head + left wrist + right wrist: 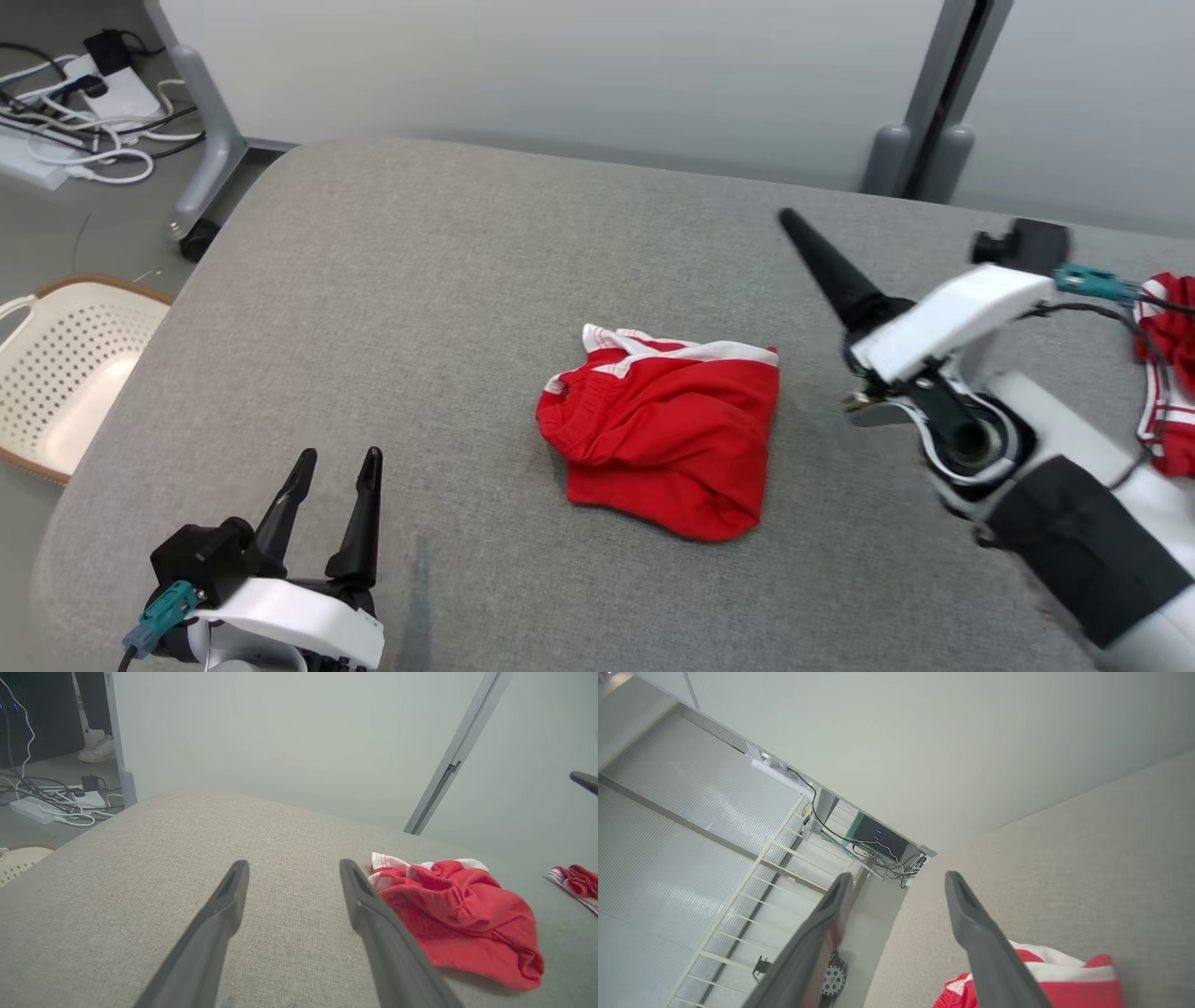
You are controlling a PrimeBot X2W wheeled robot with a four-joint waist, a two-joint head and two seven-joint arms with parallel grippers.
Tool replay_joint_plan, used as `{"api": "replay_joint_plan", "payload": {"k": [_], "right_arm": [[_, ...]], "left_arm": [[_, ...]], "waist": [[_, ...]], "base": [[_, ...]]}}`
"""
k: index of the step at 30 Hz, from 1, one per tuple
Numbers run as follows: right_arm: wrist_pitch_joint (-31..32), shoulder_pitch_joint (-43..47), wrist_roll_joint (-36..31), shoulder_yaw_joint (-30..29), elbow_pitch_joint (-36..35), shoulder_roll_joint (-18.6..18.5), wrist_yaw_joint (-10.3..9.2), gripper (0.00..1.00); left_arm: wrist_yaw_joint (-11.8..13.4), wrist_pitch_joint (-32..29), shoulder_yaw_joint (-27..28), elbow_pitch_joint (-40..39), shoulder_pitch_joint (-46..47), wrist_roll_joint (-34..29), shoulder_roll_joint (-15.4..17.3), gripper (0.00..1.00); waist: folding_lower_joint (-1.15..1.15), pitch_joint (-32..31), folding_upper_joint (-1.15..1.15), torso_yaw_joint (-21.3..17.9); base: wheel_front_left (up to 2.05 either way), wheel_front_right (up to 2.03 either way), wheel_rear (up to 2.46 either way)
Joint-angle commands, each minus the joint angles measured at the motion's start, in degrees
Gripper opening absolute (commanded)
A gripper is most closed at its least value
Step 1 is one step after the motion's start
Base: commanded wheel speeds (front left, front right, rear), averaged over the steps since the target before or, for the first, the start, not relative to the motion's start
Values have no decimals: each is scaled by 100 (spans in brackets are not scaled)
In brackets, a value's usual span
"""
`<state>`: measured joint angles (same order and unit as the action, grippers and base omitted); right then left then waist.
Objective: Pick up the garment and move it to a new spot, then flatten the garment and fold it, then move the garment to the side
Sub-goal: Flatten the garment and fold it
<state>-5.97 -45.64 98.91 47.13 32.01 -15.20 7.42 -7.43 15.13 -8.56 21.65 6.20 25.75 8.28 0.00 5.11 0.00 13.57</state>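
Red garment (667, 448) is seen lying crumpled in the middle of the grey table (420, 280), with its white-trimmed edge turned to the far side. It is held by neither gripper.

Left gripper (341, 455) is parked low at the near left of the table. Its fingers are spread wide with nothing between them, well apart from the garment in the head view.

Right gripper (897, 876) is raised over the table to the right of the garment, angled toward the far left. Its fingers are spread wide in the right wrist view and nothing is clamped; the garment's white band is seen beyond them.

A second red-and-white garment (1167, 373) is bunched at the table's right edge, partly hidden by the right arm. A perforated basket (65, 364) is set on the floor left of the table, and cables (84, 121) are piled further back.
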Motion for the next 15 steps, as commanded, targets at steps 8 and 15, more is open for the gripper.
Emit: {"api": "replay_joint_plan", "payload": {"k": [8,15], "right_arm": [[-822,587,-1479,337,154,-961,15,100],[-862,882,-1592,229,261,-900,15,100]], "left_arm": [[-11,0,109,-75,-95,-71,-28,100],[-11,0,144,-111,-94,-91,-18,100]], "waist": [[0,-149,0,-187],[0,-191,0,-248]], "base": [[0,0,0],[0,0,0]]}}
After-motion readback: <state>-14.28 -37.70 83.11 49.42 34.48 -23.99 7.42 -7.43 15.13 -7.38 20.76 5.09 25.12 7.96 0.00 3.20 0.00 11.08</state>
